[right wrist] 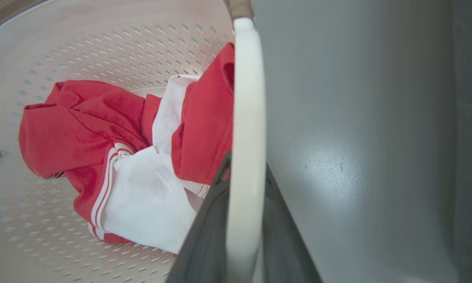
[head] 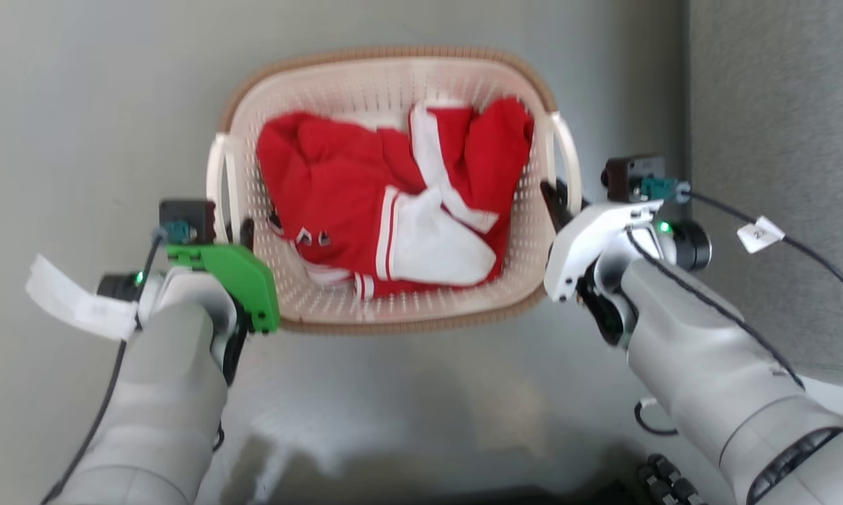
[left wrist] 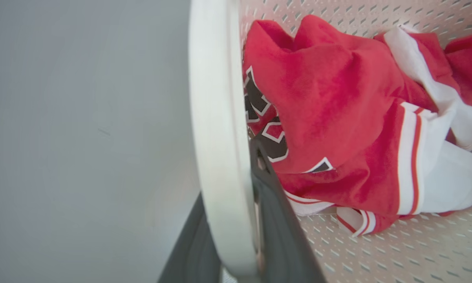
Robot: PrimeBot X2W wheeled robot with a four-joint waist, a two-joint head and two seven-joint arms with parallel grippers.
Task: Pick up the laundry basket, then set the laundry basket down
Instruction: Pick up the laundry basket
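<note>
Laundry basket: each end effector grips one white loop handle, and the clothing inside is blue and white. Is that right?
Not blue: the head view shows red-and-white clothing in the laundry basket. The left end effector grips the left handle, the right end effector the right handle.

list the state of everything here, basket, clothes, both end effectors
laundry basket: upright, open-topped, loaded; lifted or not, cannot tell
clothing: crumpled inside the basket
left end effector: shut on left handle
right end effector: shut on right handle
</note>
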